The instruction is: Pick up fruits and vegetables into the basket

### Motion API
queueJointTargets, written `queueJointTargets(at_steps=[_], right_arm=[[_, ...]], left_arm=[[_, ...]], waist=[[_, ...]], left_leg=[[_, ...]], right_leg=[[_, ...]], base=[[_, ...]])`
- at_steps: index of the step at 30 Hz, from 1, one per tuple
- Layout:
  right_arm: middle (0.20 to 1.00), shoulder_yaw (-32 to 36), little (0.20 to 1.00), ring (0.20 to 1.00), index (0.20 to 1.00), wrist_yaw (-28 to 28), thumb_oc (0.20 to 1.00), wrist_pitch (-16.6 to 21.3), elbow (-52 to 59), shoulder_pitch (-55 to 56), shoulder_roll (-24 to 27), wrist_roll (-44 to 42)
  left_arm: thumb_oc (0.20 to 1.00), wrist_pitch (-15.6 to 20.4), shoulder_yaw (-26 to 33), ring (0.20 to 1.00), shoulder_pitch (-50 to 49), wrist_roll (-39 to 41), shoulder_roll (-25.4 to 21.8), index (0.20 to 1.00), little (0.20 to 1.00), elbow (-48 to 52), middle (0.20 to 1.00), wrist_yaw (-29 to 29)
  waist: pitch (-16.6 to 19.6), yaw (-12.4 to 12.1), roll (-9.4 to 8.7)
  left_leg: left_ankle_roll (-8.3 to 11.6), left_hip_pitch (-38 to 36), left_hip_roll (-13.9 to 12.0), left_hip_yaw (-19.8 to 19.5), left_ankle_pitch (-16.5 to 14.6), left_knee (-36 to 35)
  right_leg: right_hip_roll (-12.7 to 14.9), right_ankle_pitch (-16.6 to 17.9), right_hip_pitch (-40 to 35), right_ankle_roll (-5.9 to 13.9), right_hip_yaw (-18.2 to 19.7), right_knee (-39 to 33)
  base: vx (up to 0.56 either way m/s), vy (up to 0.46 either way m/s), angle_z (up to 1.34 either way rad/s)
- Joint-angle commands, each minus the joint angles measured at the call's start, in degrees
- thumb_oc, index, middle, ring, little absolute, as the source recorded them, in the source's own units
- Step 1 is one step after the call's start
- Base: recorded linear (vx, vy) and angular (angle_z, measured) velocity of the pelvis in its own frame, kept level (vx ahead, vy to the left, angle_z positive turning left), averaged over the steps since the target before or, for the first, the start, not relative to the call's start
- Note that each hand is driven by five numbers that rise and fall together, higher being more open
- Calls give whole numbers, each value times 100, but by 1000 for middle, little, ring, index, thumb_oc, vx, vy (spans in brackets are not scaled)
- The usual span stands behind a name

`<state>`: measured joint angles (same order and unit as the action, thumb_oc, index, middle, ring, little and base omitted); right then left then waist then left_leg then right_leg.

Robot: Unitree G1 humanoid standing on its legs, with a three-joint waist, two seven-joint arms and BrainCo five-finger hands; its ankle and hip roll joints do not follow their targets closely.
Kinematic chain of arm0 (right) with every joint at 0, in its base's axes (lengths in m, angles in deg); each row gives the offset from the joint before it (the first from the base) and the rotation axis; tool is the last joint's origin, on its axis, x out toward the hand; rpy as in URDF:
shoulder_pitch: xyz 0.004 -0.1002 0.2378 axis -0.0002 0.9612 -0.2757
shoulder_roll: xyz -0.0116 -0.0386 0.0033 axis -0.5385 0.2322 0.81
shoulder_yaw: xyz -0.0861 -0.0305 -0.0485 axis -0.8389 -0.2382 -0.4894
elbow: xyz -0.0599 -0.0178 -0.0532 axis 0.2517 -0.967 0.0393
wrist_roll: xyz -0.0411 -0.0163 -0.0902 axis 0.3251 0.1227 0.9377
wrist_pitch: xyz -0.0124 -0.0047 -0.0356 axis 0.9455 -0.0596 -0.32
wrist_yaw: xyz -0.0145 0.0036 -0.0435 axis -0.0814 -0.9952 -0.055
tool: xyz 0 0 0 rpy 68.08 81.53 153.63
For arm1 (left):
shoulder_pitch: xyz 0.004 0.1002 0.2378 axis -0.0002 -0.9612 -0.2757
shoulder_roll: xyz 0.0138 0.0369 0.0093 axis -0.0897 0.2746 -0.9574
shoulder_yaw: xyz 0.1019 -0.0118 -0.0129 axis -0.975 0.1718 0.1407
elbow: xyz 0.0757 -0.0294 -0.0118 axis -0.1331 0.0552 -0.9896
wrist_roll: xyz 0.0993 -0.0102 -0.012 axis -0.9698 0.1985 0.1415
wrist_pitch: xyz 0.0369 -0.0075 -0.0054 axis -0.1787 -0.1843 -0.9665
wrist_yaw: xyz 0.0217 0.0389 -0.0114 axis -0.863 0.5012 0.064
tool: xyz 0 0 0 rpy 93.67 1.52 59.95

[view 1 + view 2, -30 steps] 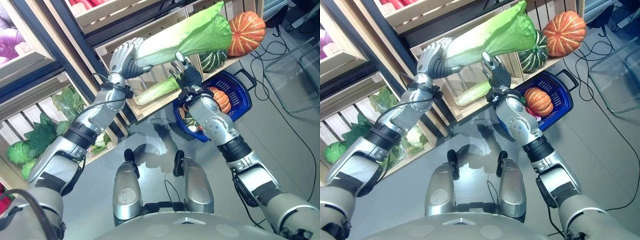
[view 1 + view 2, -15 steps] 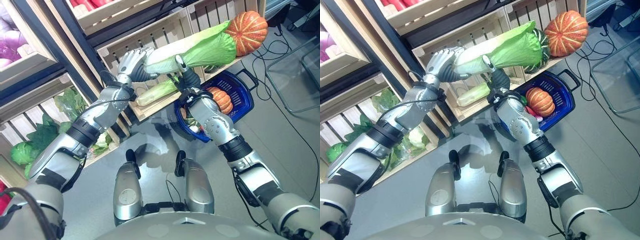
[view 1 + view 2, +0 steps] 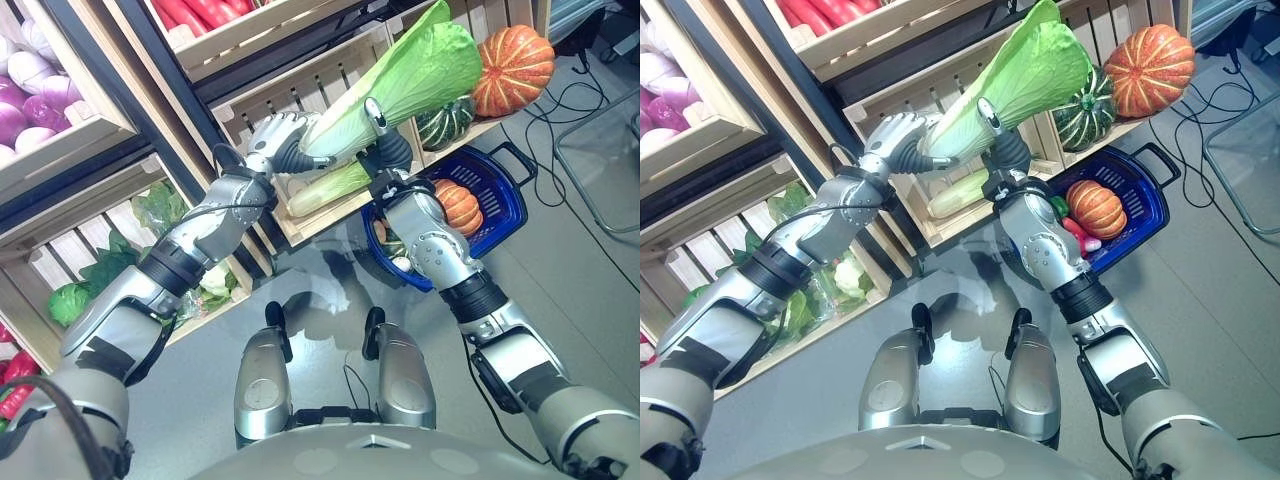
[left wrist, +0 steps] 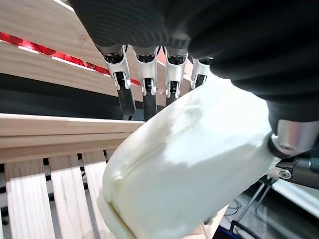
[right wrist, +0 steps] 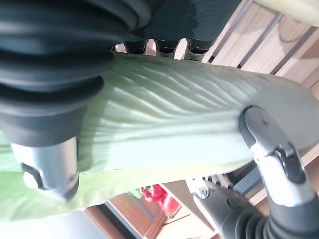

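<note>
left eye: I've got the big napa cabbage (image 3: 400, 85) up in the air in front of the wooden crates (image 3: 330, 75), leafy end pointing up and to the right. My left hand (image 3: 275, 140) has its fingers wrapped round the pale stem end. My right hand (image 3: 385, 150) comes up from below and is closing on it around the middle.

right eye: same scene. The blue basket (image 3: 1140, 195) sits on the floor to the right, below the crates, with a small orange pumpkin (image 3: 1095, 207) and some red bits already in it. A second napa cabbage (image 3: 960, 192) lies in the crate just behind my hands. A big orange pumpkin (image 3: 1150, 68) and a green striped squash (image 3: 1085, 100) sit on the shelf at far right. Leafy greens (image 3: 800, 300) are in the lower left crate.

left wrist: the white stem end (image 4: 184, 164) lies in the palm, fingers (image 4: 147, 82) curled round its far side, crate slats behind.

right wrist: ribbed pale green stalk (image 5: 169, 124) runs right across the palm, thumb (image 5: 271, 149) on one side, fingers on the other, starting to close.
</note>
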<state>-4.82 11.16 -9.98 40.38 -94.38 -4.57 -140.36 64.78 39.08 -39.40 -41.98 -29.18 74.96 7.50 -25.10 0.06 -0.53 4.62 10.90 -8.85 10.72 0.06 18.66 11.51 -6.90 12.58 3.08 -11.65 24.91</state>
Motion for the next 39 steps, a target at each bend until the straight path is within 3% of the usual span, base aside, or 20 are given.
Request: queueJointTargets(at_steps=[1, 4, 7, 8, 9, 10, 13, 18, 22, 29, 39], right_arm=[[200, 56, 200, 200, 200, -275, 200, 131, 146, -1012, -251, 497], [200, -4, 200, 200, 200, -243, 200, 195, -15, -1105, -87, 856], [200, -189, 200, 200, 200, -410, 200, 402, -389, -1233, -110, 1009], [200, -191, 200, 200, 200, -482, 200, 418, -474, -1279, -85, 1033], [200, -185, 200, 200, 200, -527, 200, 439, -523, -1323, -49, 1035], [200, -168, 200, 200, 200, -552, 200, 470, -551, -1352, 7, 1040], [200, 53, 200, 200, 200, -698, 200, 656, -509, -1297, 296, 1168], [200, 492, 200, 200, 200, -595, 200, 836, -93, -1063, 662, 1837], [200, 1091, 200, 200, 200, -192, 200, 982, 428, -624, 1149, 2969], [200, 1670, 200, 200, 200, 636, 200, 1130, 677, -110, 1723, 4270], [200, 1896, 200, 200, 200, 1249, 200, 943, 156, 201, 2126, 4601]], left_arm=[[200, 492, -712, 200, -102, -663, 266, 200, 200, 1033, 200, 375], [200, 574, -780, 200, -30, -853, 213, 200, 200, 1072, 200, 407], [200, 262, -948, 200, 119, -806, 214, 200, 200, 1148, 200, 290], [395, 119, -954, 395, 168, -645, 196, 395, 395, 1138, 395, 280], [755, 48, -957, 755, 204, -478, 174, 755, 755, 1125, 755, 243], [1000, -1, -925, 1000, 200, -309, 151, 1000, 1000, 1104, 1000, 243], [1000, -258, -762, 1000, -30, 808, 135, 1000, 1000, 854, 1000, 238], [1000, -384, -519, 1000, -300, 1329, 141, 1000, 1000, 280, 1000, -405], [1000, -35, -59, 1000, -560, 1569, -3, 1000, 1000, -353, 1000, -1157], [1000, 156, 487, 1000, -654, 2016, -25, 1000, 1000, -1082, 1000, -1787], [1000, 238, 783, 1000, -170, 2156, 170, 1000, 1000, -1929, 1000, -2521]], waist=[[152, -40, -50], [113, -38, -59], [64, -5, -45], [46, 0, -36], [35, 3, -31], [22, 6, -25], [-80, 43, 13], [-199, 168, 17], [-369, 390, 23], [-469, 654, 31], [-469, 965, 131]], left_leg=[[-159, -87, 175, 152, -885, 368], [-147, -46, 181, 125, -897, 371], [-145, 16, 156, 134, -873, 398], [-149, 29, 152, 136, -876, 399], [-149, 43, 147, 141, -877, 402], [-143, 68, 138, 149, -875, 412], [-138, 119, 92, 194, -925, 490], [-141, 233, 61, 254, -901, 578], [-148, 432, 10, 301, -836, 704], [-189, 828, -17, 370, -799, 877], [-118, 1535, -72, 438, -888, 1180]], right_leg=[[141, 242, -334, 278, -96, -754], [122, 228, -284, 279, -81, -723], [123, 218, -190, 276, -38, -663], [123, 211, -171, 272, -41, -653], [121, 204, -150, 269, -45, -639], [117, 197, -122, 264, -45, -618], [112, 124, -38, 263, -73, -485], [78, 102, 159, 249, -55, -302], [27, 65, 508, 210, 45, 7], [-32, -11, 1089, 154, 201, 412], [-159, -282, 2014, 132, 487, 973]], base=[[0, 0, 0], [-27, -15, 3], [-47, -2, -2], [-47, 7, -4], [-49, 5, -5], [-50, 1, -4], [-54, -9, -1], [-48, -15, -1], [-56, -2, -3], [-42, -8, -12], [-17, -6, -15]])
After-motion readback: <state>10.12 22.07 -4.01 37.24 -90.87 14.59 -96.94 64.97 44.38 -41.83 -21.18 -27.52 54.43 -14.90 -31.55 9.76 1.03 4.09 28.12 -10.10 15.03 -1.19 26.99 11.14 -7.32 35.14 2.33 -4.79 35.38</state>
